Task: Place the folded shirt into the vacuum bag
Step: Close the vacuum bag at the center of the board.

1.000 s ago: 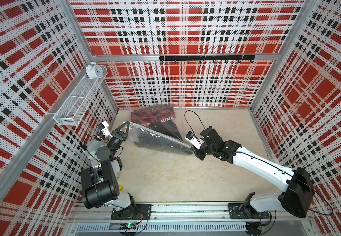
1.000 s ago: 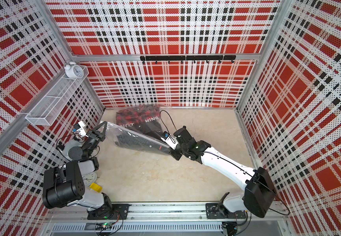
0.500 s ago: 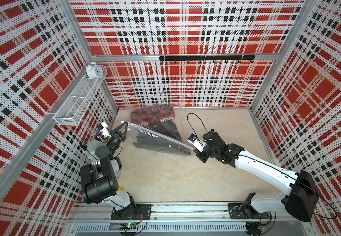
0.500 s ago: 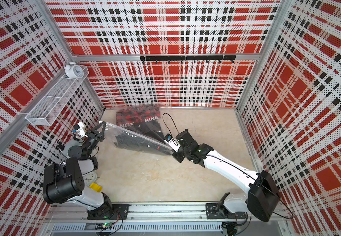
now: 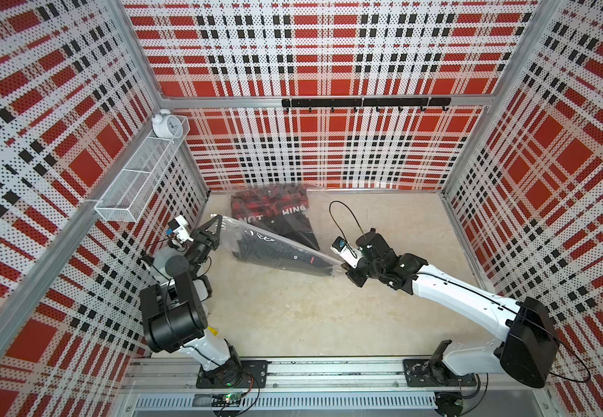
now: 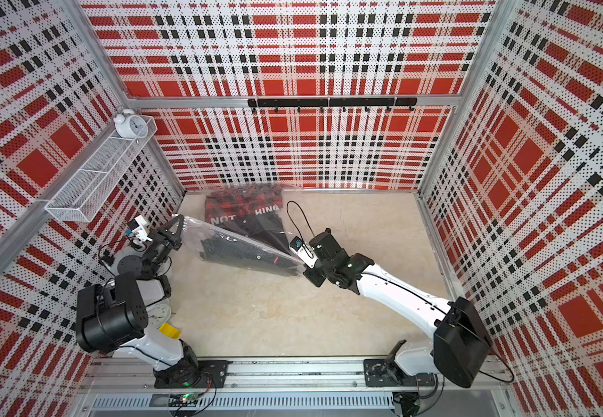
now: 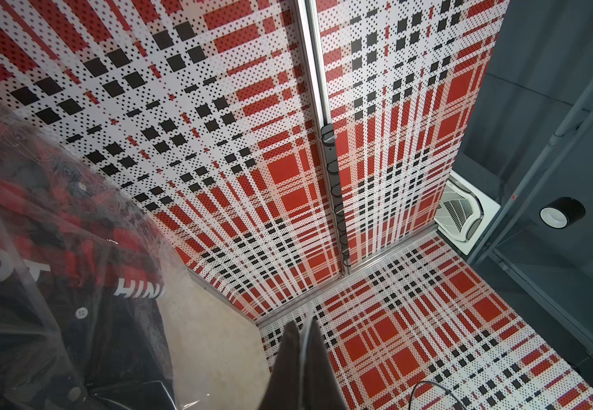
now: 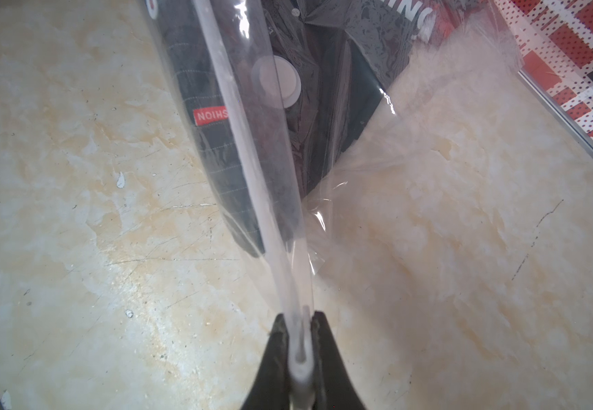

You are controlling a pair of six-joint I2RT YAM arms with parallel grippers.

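Note:
The vacuum bag (image 5: 256, 231), a clear crinkly plastic bag, hangs stretched between my two grippers above the beige table (image 5: 292, 317) in both top views. My left gripper (image 5: 217, 218) is shut on its left corner, and the thin plastic edge shows between the closed jaws of that gripper (image 7: 302, 328) in the left wrist view. My right gripper (image 5: 341, 268) is shut on the bag's white zip edge (image 8: 300, 319). Inside the bag lies the folded shirt (image 5: 278, 254), dark with pinstripes and a red label (image 8: 212, 117). The round white valve (image 8: 276, 82) sits beside it.
A red-and-black garment with white letters (image 5: 269, 207) lies at the back, seen through the plastic. A wire basket (image 5: 137, 180) with a white alarm clock (image 5: 165, 124) hangs on the left wall. A yellow piece (image 6: 170, 330) and a white disc (image 6: 159, 313) lie by the left arm's base.
My right gripper has drawn slightly toward the front with the bag's edge in it. The left gripper has moved slightly to the left, and both grips are unchanged.

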